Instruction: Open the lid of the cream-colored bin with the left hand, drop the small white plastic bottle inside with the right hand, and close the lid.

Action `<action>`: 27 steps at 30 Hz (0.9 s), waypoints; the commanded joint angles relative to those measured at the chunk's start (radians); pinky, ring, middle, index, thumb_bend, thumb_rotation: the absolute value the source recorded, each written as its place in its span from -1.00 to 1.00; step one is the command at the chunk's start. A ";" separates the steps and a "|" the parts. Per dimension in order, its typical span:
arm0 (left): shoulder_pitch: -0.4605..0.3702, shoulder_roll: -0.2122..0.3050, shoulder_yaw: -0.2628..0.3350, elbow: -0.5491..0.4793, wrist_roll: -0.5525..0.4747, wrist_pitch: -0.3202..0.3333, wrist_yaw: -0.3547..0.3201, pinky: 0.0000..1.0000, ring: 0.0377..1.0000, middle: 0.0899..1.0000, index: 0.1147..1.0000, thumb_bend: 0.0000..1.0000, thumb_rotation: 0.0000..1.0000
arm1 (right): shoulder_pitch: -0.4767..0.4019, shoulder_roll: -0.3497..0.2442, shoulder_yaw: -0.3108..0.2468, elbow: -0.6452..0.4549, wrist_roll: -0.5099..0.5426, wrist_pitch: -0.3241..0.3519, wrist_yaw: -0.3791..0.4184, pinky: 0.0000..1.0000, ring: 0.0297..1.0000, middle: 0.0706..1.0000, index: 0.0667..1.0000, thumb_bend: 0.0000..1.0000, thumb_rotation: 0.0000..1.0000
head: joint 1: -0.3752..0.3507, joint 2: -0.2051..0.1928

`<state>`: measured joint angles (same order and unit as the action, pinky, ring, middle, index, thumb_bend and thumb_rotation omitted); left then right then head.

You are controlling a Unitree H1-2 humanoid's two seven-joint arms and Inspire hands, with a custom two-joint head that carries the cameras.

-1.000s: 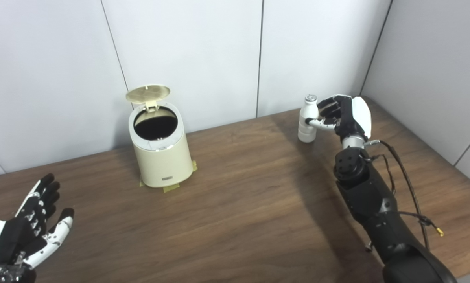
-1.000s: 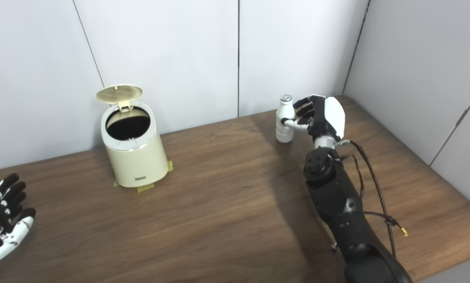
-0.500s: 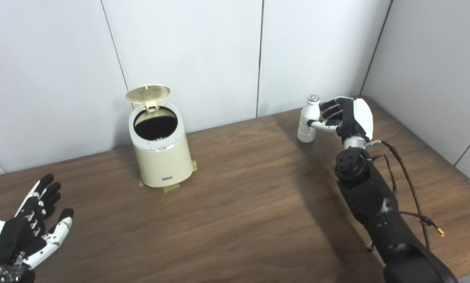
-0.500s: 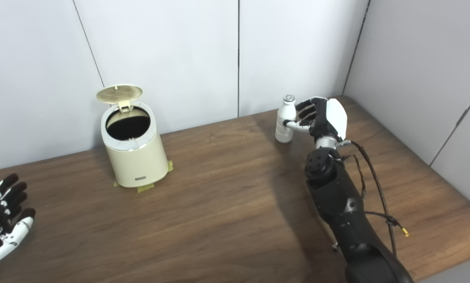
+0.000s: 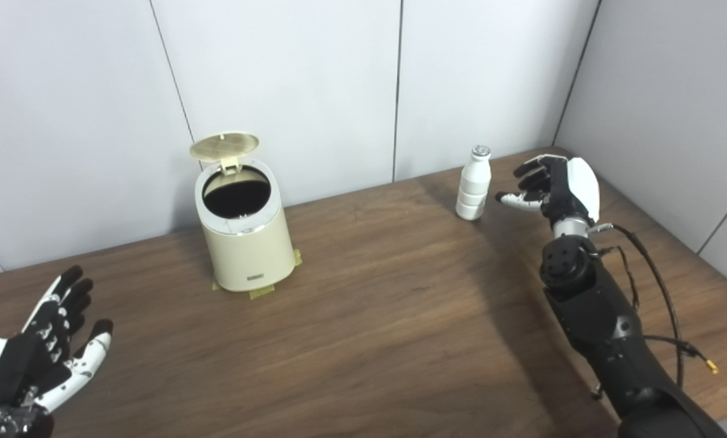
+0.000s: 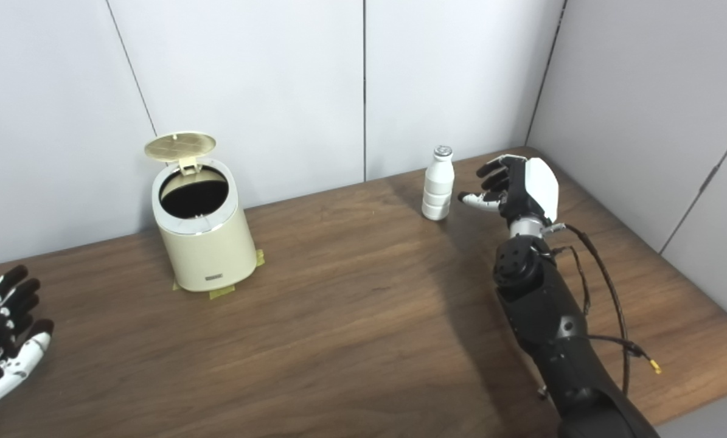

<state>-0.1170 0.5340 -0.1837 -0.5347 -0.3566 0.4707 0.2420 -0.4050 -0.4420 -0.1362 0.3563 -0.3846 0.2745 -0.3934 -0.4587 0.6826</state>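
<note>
The dark brown wooden desk (image 5: 369, 316) fills the lower part of the frame, backed by pale grey wall panels (image 5: 290, 79) across the top and right. Left of centre stands the cream-colored cylindrical bin (image 5: 244, 234), set on bits of yellowish tape (image 5: 258, 293). Its round hinged lid (image 5: 224, 146) is swung up behind the rim, leaving the dark opening uncovered.

From the lower right the black right arm (image 5: 606, 328), trailed by loose black cables (image 5: 661, 292), rises to the right hand (image 5: 555, 185) at the upper right of the frame. Its fingers (image 5: 524, 171) are spread apart and hold nothing; the thumb tip points toward the bottle but stays just clear of it.

The left hand (image 5: 38, 353) sits at the lower left corner, palm up, fingers apart and empty, well apart from the bin.

The small white plastic bottle (image 5: 474, 185) with a silvery cap stands upright on the desk at upper right of centre, just beside the right hand and untouched.
</note>
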 commanded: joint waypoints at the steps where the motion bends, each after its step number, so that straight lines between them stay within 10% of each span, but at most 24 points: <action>1: -0.035 0.024 0.008 -0.014 0.010 -0.001 0.010 1.00 0.92 0.90 1.00 -0.65 -1.00 | -0.041 -0.034 -0.010 -0.031 -0.016 -0.038 -0.019 0.23 -0.01 -0.18 -0.09 0.03 -1.00 | -0.001 0.001; 14: -0.036 0.032 0.005 -0.016 0.007 -0.001 0.013 1.00 0.90 0.88 1.00 -0.64 -1.00 | -0.045 -0.028 -0.004 -0.058 -0.003 0.010 0.023 0.33 0.00 -0.17 -0.09 0.03 -1.00 | -0.005 0.005; 16: -0.037 0.030 0.006 -0.017 0.002 -0.001 0.015 1.00 0.90 0.89 1.00 -0.64 -1.00 | -0.044 -0.030 0.003 -0.094 -0.005 0.060 0.062 0.26 -0.07 0.08 0.48 0.05 -1.00 | -0.007 0.005; 17: -0.036 0.029 0.006 -0.017 0.000 -0.001 0.015 1.00 0.90 0.89 1.00 -0.63 -1.00 | -0.044 -0.035 0.007 -0.108 -0.004 0.089 0.088 0.23 0.10 0.34 0.73 0.52 -1.00 | -0.007 0.005; 20: -0.035 0.031 0.005 -0.017 -0.008 -0.001 0.017 1.00 0.93 0.90 1.00 -0.64 -1.00 | -0.043 -0.066 0.046 -0.135 -0.021 0.143 0.172 0.08 0.36 0.77 0.97 0.93 -0.85 | -0.007 0.005; 27: -0.030 0.033 0.003 -0.017 0.003 -0.001 0.009 1.00 0.93 0.91 1.00 -0.66 -1.00 | -0.046 -0.100 0.096 -0.176 -0.021 0.169 0.288 0.65 0.99 1.00 1.00 1.00 -0.53 | -0.004 0.009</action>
<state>-0.1160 0.5435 -0.1874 -0.5347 -0.3632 0.4707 0.2414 -0.4068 -0.5119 -0.0380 0.2143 -0.3890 0.4393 -0.1086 -0.4633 0.6918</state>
